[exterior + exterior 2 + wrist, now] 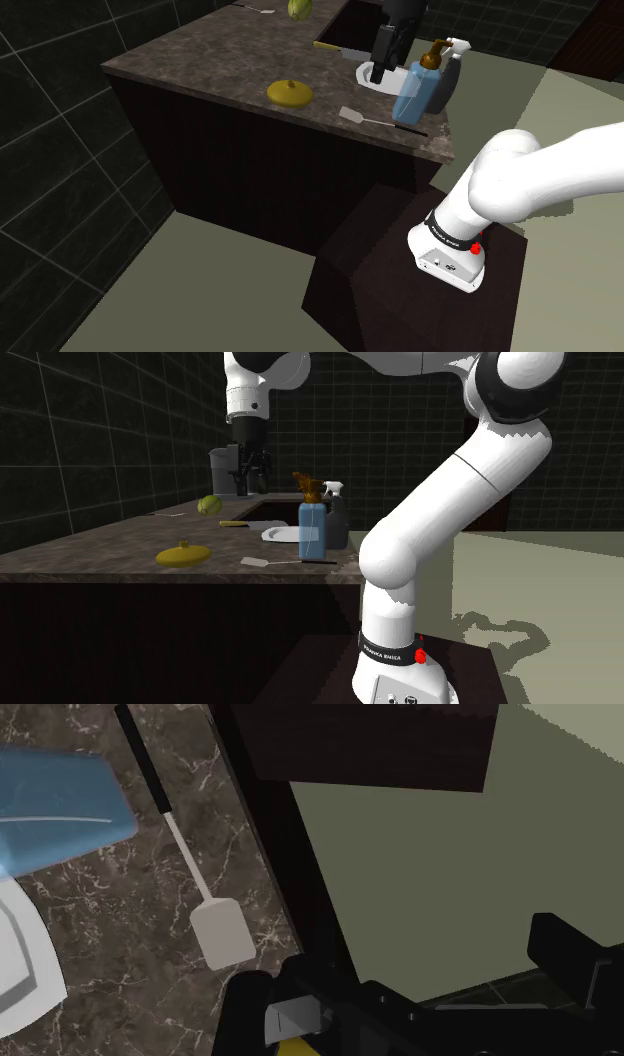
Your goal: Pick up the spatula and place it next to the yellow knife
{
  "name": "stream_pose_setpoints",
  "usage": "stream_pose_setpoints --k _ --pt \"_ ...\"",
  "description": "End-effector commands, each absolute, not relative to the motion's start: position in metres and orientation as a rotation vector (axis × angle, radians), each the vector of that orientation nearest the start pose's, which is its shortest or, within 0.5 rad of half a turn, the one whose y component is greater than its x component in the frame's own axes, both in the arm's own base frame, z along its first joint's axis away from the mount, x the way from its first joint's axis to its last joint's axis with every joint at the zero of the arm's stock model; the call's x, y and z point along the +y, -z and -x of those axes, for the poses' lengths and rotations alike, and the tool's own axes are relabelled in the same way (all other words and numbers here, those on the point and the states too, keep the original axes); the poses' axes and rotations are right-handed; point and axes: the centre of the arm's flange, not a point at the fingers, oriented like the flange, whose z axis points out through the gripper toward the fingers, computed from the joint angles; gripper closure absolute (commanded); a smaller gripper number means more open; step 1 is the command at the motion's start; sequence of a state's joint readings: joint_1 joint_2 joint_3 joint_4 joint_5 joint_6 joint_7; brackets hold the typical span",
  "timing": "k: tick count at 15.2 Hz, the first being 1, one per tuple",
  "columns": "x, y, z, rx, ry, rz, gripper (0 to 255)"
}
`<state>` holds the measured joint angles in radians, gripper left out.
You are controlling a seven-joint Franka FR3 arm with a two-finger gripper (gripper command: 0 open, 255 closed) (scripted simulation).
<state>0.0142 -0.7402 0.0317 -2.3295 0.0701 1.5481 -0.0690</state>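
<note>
The arm (pixel 440 502) has smooth, round white links with dark joints. At its base (pixel 382 682) there is a black band (pixel 386 649) with small white letters, and a red button (pixel 421 653) beside it. The gripper (pixel 250 484) is all black.

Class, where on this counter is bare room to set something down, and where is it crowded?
Bare: the counter at the shoulder view's left, beyond the yellow lid. Crowded: around the blue bottle, plate and spatula.

Dark tiled walls (pixel 60 100) w/ thin pale grout lines. Floor (pixel 190 300) dull olive-grey. Counter (pixel 200 60): brown marbled stone top, dark front, sink (pixel 345 28) cut in. Light dim.
</note>
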Motion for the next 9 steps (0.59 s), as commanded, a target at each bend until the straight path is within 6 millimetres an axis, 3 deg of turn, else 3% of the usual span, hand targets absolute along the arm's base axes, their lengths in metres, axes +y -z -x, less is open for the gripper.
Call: stream_pose_setpoints --k 1,9 --pt "0.025 -0.587 -0.316 -0.164 -0.063 3.087 0" --pt "-0.047 -0.514 -0.317 -0.338 -0.079 3.098 0"
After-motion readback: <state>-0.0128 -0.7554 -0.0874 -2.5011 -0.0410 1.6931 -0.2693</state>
